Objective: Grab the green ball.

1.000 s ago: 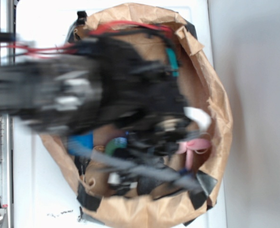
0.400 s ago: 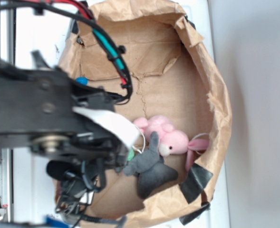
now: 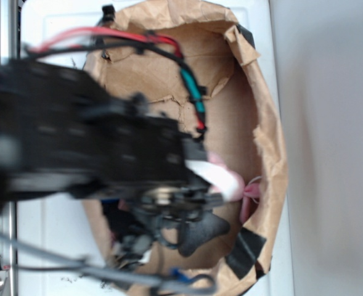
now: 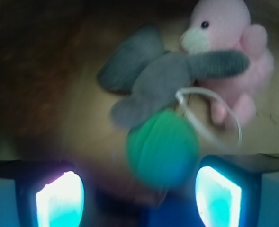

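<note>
One green ball (image 4: pixel 162 147) sits between my spread fingers (image 4: pixel 59 198) – nothing held. It looks soft and light – I would squeeze its round middle, beside the grey plush (image 4: pixel 148 78).

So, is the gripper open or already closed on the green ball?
Open. In the wrist view the two fingers stand wide apart, and the green ball lies between and just ahead of them, not clamped.
</note>
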Available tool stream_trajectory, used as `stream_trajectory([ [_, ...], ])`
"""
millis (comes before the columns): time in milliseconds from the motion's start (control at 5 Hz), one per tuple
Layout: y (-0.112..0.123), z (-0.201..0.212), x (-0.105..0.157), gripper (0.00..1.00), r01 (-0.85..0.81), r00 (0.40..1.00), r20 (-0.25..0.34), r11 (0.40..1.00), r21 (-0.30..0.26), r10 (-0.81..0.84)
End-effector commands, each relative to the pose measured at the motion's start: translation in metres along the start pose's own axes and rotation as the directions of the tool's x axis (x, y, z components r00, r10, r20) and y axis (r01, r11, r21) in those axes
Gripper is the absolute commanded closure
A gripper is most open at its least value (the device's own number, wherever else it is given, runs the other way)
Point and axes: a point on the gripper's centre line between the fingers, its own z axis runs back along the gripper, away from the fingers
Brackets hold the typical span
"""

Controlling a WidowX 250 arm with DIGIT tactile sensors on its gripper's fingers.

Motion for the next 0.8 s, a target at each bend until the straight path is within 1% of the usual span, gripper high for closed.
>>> stream_trajectory([
  [0,0.007,-0.006,0.028,0.00,0.027,1.000,-0.011,0.998,0.049,-0.026],
  [200,0.002,0.003,0.012,1.00,-0.007,1.000,0.008,0.997,0.080,0.006],
  [400,-0.012,0.010,-0.014,1.00,-0.030,0.998,0.049,0.997,0.066,0.027],
  [600,-0.021,0.016,-0.030,1.00,-0.031,0.997,0.066,0.997,0.070,0.027],
])
